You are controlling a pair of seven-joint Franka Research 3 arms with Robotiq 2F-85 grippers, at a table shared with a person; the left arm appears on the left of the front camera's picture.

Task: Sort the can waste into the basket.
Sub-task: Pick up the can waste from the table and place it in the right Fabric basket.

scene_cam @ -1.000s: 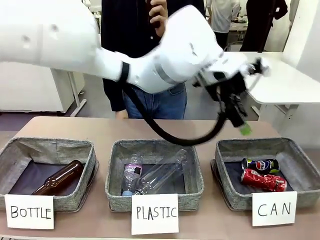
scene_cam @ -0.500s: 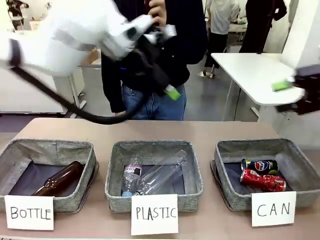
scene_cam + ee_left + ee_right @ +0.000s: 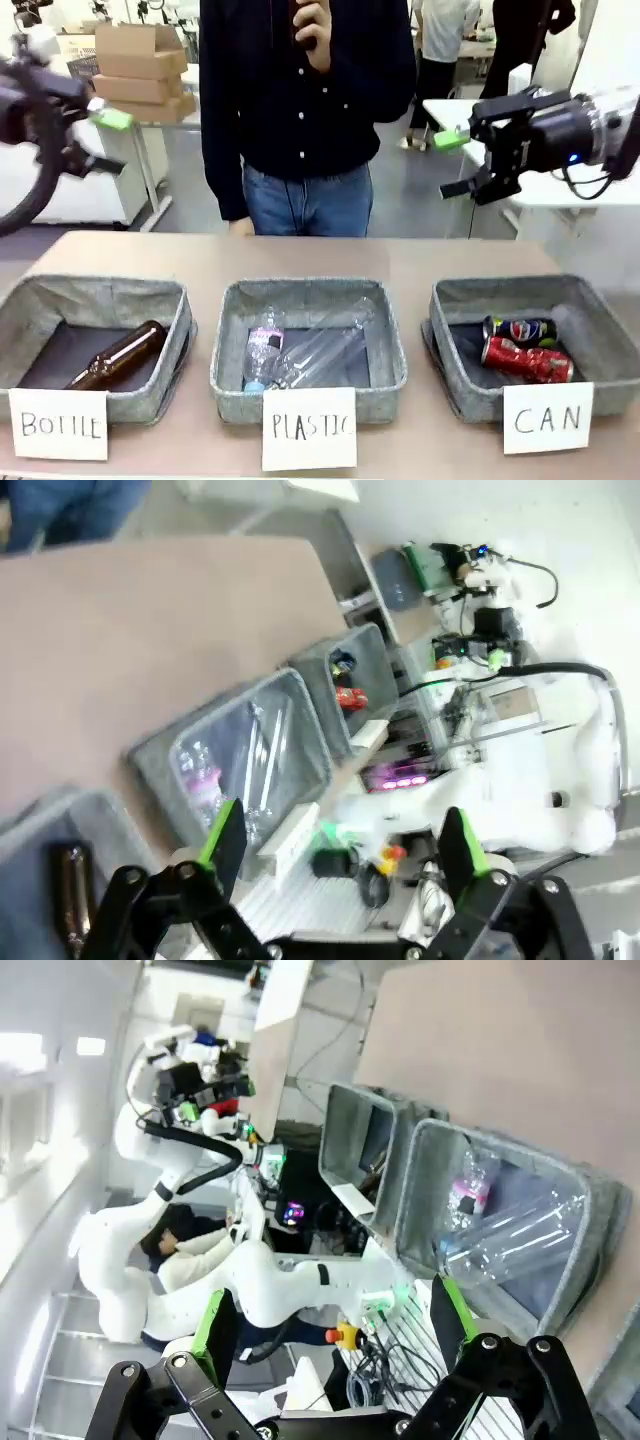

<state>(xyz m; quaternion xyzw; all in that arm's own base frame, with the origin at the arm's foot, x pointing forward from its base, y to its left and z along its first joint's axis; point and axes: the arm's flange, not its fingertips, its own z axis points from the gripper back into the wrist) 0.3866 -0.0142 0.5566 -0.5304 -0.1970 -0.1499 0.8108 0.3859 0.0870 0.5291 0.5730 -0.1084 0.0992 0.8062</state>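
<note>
Left pincer [image 3: 100,140] has swung from above the basket [image 3: 600,340] to far left; both pincers wide, empty. Cans [image 3: 525,350] binned; sorting appears complete. Next: hold clear.

Grey basket [image 3: 590,330], dark blue-black can [image 3: 522,328], red can [image 3: 528,361], white-marked

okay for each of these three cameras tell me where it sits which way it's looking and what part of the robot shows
Front view: between the arms, facing the person across the tan table; left gripper and right gripper, both open.
Left wrist view: above the table, looking down its open green-padded fingers at the grey fabric baskets.
Right wrist view: rolled, looking past its open fingers.
Shared: the middle grey basket of clear plastic bottles.
</note>
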